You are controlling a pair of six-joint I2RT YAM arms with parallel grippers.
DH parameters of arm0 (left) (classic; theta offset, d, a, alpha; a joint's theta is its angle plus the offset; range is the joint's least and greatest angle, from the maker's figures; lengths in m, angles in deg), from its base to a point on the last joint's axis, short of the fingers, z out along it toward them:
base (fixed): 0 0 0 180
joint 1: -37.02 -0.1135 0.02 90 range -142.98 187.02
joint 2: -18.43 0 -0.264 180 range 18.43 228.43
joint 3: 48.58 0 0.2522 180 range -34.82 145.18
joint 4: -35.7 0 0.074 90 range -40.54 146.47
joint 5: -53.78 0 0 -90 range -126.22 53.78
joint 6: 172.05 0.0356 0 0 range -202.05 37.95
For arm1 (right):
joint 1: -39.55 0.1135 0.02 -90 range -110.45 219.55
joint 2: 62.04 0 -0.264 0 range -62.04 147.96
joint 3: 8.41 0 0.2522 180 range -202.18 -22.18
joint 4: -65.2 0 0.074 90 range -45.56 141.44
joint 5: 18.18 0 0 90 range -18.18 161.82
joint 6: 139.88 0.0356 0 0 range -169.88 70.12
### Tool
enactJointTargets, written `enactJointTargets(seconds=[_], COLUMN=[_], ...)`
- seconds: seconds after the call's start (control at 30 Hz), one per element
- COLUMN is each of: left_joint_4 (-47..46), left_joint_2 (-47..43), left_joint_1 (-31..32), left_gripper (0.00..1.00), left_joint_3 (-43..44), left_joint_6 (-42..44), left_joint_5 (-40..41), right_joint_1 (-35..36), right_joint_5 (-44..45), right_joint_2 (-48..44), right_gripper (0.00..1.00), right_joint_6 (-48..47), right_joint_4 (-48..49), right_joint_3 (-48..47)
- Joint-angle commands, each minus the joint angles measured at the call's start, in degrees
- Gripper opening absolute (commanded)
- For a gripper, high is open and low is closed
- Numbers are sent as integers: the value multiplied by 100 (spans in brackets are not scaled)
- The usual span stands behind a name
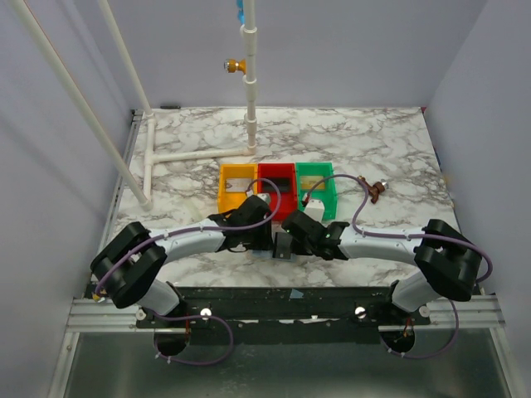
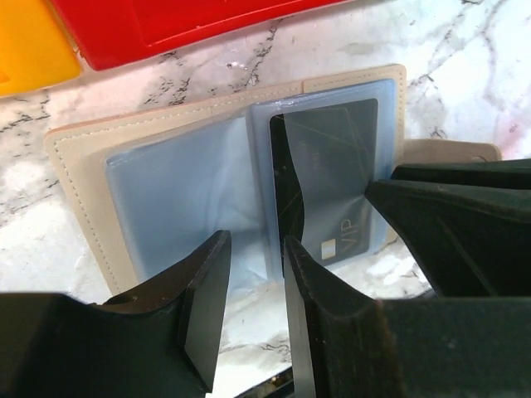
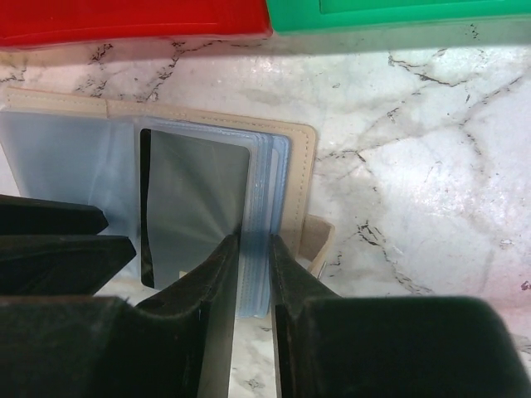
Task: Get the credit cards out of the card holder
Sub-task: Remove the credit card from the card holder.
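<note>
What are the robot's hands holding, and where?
The right gripper pinches the card holder by the near edge of its clear sleeves. The left gripper has its fingers apart over the holder, gripping nothing.

Marbled white-grey worktop (image 1: 373, 141), enclosed by plain pale grey walls (image 1: 348, 50); white pipe frame (image 1: 250, 91) at rear.

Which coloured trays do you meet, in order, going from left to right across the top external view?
yellow tray → red tray → green tray
</note>
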Motion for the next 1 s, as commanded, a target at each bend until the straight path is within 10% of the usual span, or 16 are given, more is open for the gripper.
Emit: enactJointTargets(seconds=[0.0, 0.97], left_joint_4=[-517, -1354], left_joint_2=[-180, 249], left_joint_1=[-443, -867], left_gripper=[33, 28], left_joint_3=[-309, -544], left_joint_6=[-1, -158], left_joint_5=[-1260, -2027], right_joint_1=[8, 10], right_joint_5=[125, 51], right_joint_2=[150, 245], right_gripper=[21, 18], right_joint_6=[-77, -82], right_joint_4=[-346, -250], right_joint_3=[116, 169])
